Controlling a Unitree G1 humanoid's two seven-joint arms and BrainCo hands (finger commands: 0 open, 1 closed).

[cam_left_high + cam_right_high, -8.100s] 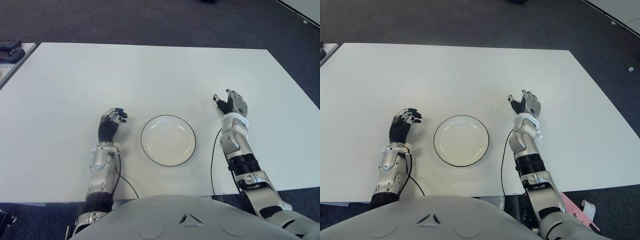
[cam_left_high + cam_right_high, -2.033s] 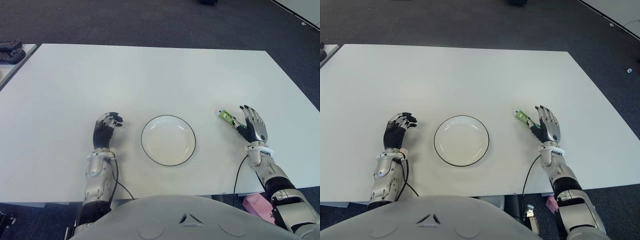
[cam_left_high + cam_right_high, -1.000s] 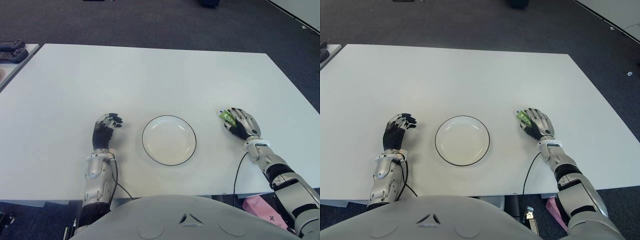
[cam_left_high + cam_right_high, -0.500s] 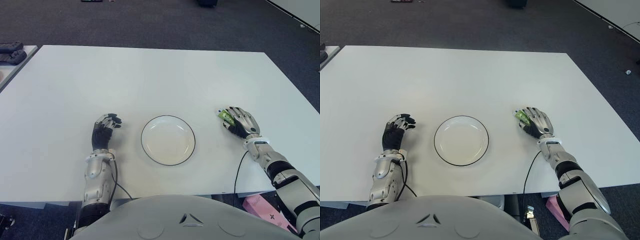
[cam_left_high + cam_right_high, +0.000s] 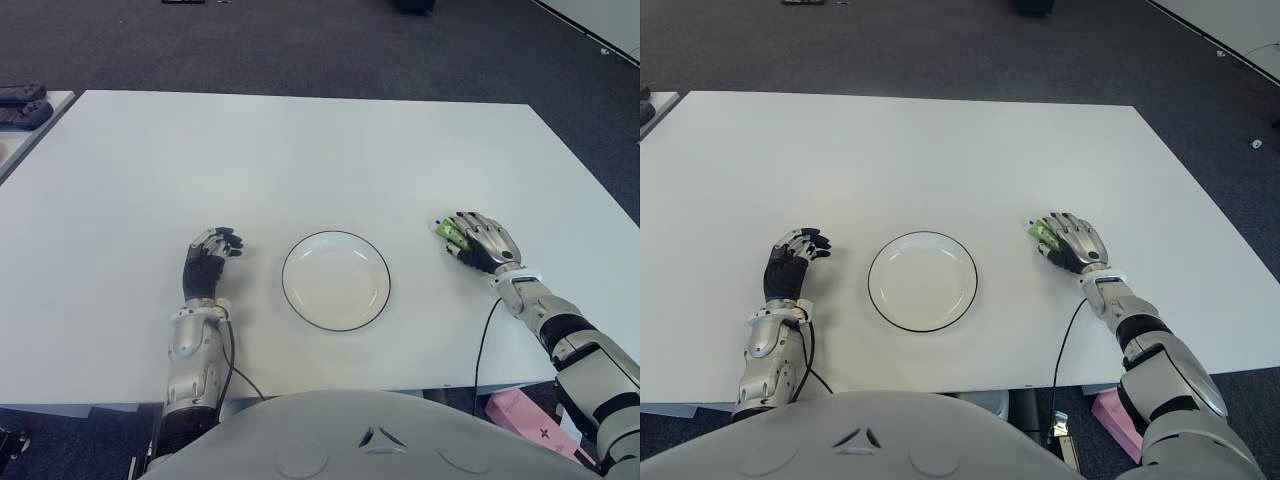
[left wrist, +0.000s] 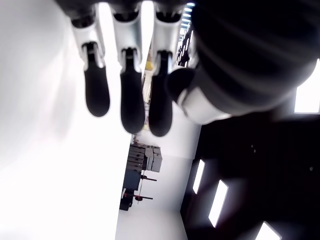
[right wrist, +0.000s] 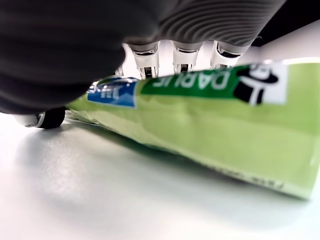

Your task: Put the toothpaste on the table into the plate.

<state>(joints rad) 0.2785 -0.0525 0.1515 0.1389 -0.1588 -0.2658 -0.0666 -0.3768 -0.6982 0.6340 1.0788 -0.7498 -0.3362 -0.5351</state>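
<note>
Right wrist view: toothpaste (image 7: 200,125) lies under right robot hand (image 5: 480,241).

The toothpaste tube (image 7: 200,125) looks like soft, crinkled plastic with a slight sheen, printed green. It lies on a smooth, faintly reflective white table (image 5: 300,150). The plate (image 5: 336,281) appears glossy white, dark-rimmed.

Office or lab: white table (image 5: 300,150), dark carpet (image 5: 300,40).
</note>
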